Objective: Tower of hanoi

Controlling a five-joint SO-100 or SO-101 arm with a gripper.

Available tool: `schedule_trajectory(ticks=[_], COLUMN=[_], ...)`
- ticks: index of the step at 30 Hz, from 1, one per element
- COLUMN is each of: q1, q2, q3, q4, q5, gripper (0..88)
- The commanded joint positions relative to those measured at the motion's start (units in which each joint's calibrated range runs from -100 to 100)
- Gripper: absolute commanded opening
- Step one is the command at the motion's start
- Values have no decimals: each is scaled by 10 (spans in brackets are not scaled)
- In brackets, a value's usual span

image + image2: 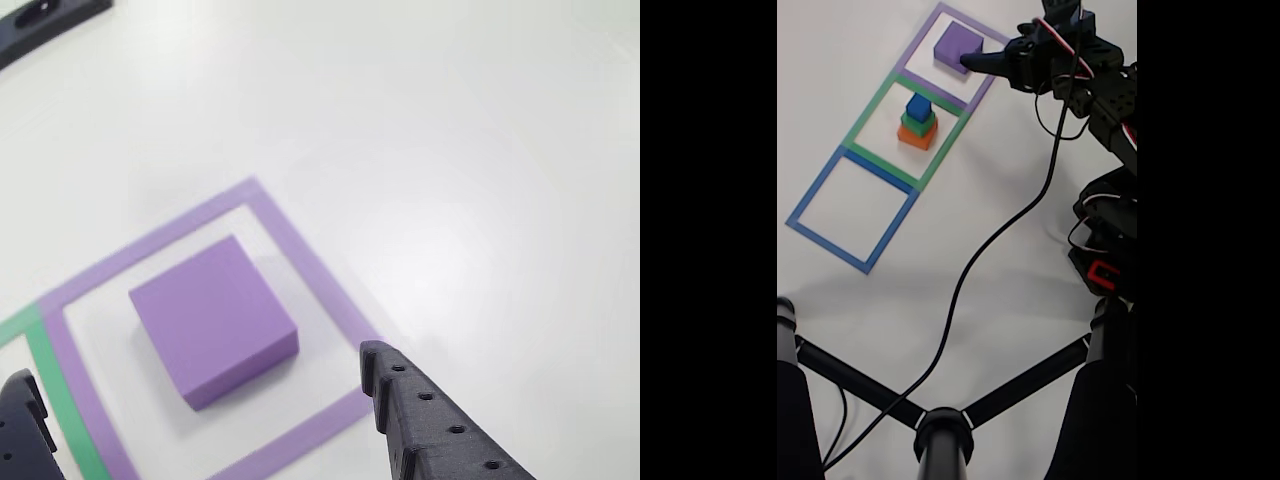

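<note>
The largest purple block (205, 310) (955, 45) lies flat inside the purple tape square (300, 250) (918, 40). My gripper (195, 362) (975, 62) is open just above and beside it, with one black finger on each side of the other view and nothing held. In the fixed view the salmon-orange block (917, 137) stands in the green tape square (870, 112), with the green block (918, 124) on it and the small blue cube (919, 107) on top.
A blue tape square (816, 186) with nothing in it lies below and left of the green one. A black cable (970, 270) crosses the white table. Black stand legs (940, 430) spread along the bottom. A dark object (40, 20) sits at the far corner.
</note>
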Motion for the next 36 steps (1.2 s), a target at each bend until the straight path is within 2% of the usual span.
schedule_trajectory(ticks=[1, 6, 16, 25, 36], q1=[-9, -17, -24, -5, 8], q2=[69, 159, 341, 458, 541], q3=[14, 45, 34, -11, -76], q4=[-137, -286, -486, -565, -594], q5=[8, 8, 8, 8, 8], gripper=[384, 383, 389, 389, 390])
